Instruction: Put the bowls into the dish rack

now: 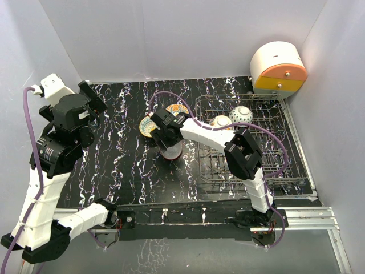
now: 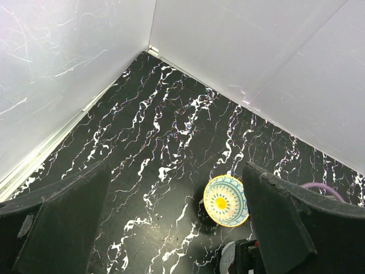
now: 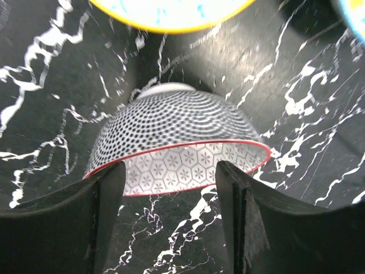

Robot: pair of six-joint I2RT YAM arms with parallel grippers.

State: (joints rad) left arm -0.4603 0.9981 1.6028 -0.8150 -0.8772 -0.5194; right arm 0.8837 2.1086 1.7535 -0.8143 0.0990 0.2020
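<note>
A grey dotted bowl (image 3: 171, 123) with a red rim lies tilted on the black marble table, its hexagon-patterned inside facing my right gripper (image 3: 170, 168). That gripper is open, its fingers just short of the rim and not touching it. In the top view the same bowl (image 1: 173, 150) sits under the right gripper (image 1: 161, 138), left of the dish rack (image 1: 268, 154). A yellow-centred bowl (image 1: 146, 127) (image 2: 226, 201) and an orange floral bowl (image 1: 178, 108) stand close by. Two bowls (image 1: 220, 121) (image 1: 241, 114) rest in the rack. My left gripper (image 1: 94, 98) (image 2: 177, 171) hangs wide open and empty above the table's left side.
A round white-and-orange appliance (image 1: 278, 68) stands in the back right corner behind the rack. White walls enclose the table on the left, back and right. A purple cable (image 1: 171, 96) arcs over the right arm.
</note>
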